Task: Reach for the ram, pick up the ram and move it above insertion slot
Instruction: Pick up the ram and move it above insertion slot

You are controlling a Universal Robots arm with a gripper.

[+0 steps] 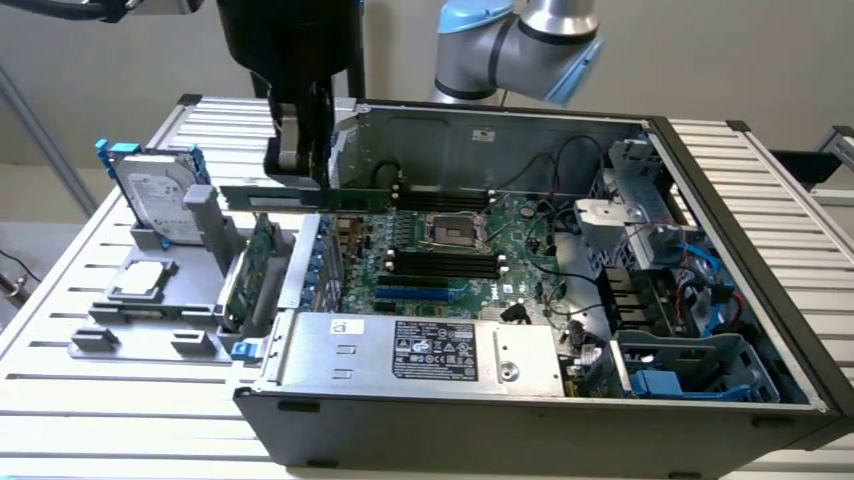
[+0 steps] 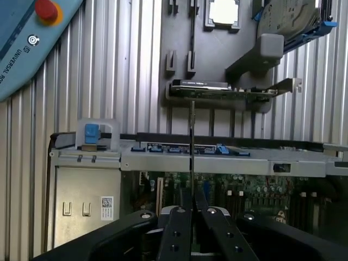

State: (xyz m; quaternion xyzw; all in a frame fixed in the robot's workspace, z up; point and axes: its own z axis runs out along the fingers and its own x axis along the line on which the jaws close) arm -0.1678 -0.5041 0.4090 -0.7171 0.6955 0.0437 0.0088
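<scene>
Closest to the wrist camera, the gripper (image 2: 192, 217) pinches the ram (image 2: 192, 141) between its two dark fingers (image 2: 176, 234), edge-on. Seen from outside, the ram (image 1: 287, 198) hangs level over the open computer case's (image 1: 534, 375) rim nearest the holder tray (image 1: 147, 335), short of the motherboard (image 1: 454, 250) slots. Judged light, stiff and fragile; best held by its long bare edges, not the chips.
</scene>
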